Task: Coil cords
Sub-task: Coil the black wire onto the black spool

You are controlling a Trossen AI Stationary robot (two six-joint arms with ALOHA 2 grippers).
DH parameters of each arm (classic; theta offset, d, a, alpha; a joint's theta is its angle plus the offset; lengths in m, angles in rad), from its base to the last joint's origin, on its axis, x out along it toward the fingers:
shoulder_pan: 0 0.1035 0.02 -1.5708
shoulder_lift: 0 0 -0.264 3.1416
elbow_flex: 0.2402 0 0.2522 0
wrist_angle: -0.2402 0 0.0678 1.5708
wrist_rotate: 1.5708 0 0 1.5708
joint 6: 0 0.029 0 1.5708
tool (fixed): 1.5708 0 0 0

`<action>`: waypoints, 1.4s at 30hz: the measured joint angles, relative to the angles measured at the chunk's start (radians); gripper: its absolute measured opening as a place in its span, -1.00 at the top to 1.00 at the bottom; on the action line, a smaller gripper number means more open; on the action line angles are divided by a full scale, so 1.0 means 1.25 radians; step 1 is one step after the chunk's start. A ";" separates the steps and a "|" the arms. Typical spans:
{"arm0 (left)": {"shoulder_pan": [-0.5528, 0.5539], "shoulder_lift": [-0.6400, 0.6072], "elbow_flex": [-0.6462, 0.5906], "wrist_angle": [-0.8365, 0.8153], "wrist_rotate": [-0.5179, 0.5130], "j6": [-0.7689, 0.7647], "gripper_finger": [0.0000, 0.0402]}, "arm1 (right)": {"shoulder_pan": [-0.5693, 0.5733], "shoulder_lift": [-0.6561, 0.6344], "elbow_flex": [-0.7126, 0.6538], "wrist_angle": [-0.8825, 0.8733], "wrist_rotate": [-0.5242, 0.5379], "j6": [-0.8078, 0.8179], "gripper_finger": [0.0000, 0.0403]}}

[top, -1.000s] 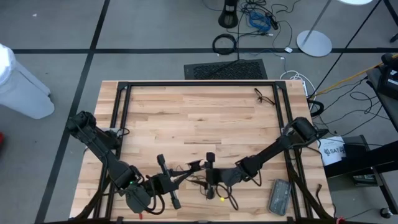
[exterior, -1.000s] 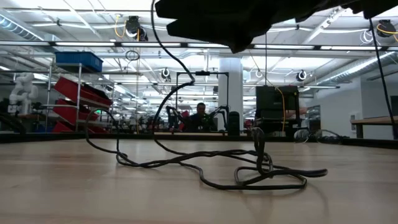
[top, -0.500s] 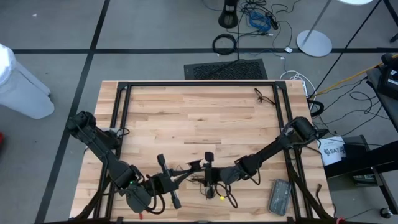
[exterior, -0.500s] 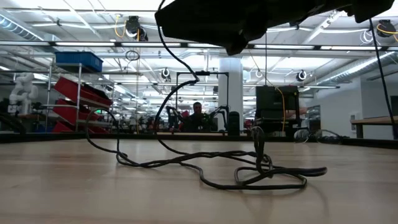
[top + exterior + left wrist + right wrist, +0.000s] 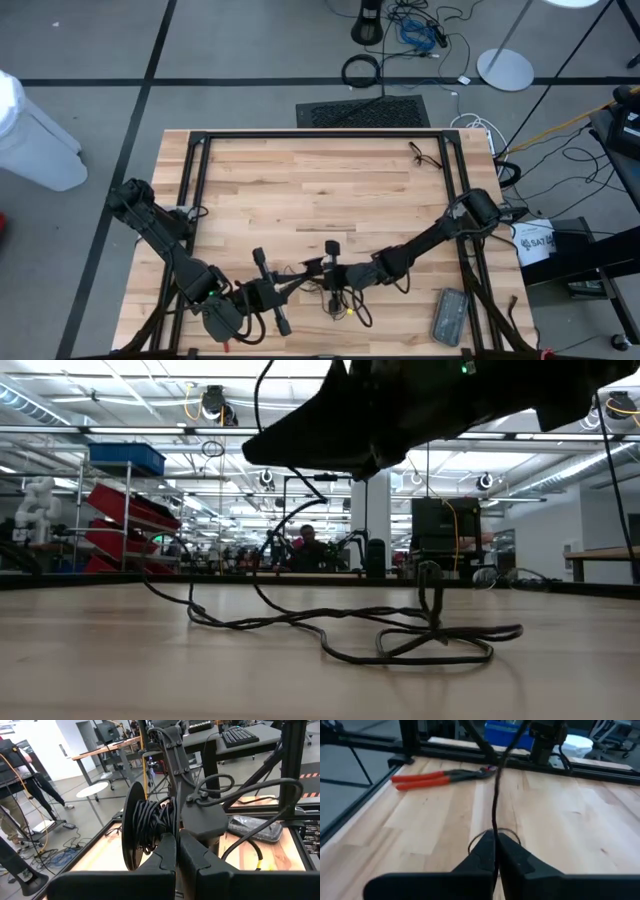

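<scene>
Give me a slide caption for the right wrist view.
Right gripper jaws shut on the thin black cord, orange-handled pliers lying on the wooden table beyond.

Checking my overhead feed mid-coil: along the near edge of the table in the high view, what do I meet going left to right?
Left gripper → right gripper, jaws shut on the cord → grey device near the right corner.

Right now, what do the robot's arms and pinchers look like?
Both arms are dark, nearly black, built from chunky jointed pieces with black cables looping along them. The left gripper and the right gripper each end in two flat, wedge-shaped black fingers. A small green light glows on the arm seen in the low view.
</scene>
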 joint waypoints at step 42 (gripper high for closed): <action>-0.058 0.000 0.000 -0.303 0.026 0.054 1.00 | 0.265 -0.457 0.038 -0.808 0.031 0.249 1.00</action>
